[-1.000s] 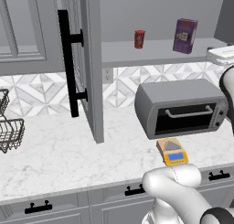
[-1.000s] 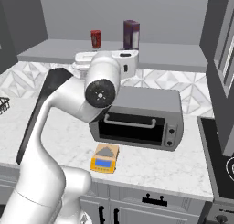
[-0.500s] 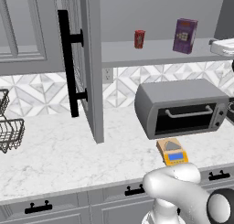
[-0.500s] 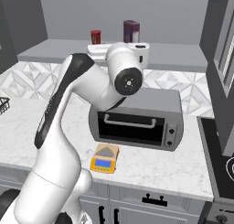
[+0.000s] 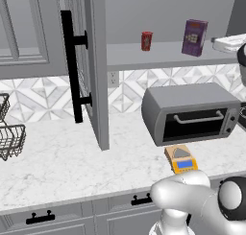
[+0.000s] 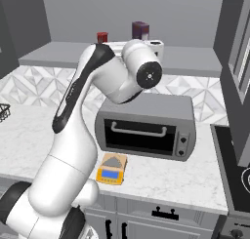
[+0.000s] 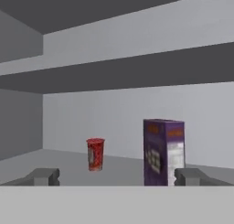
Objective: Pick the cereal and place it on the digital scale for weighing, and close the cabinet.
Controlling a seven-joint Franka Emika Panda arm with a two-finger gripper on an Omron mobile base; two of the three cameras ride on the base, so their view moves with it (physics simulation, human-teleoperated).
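Up on the cabinet shelf, the cereal stands upright, well to the right of a small red can, with the cabinet door hanging wide open. Seen from the hand, the pincer is spread wide and grasping nothing, its fingertips level with the shelf and the cereal just ahead between them, nearer the right one. Below the shelf, the digital scale lies on the counter directly in front of the toaster oven.
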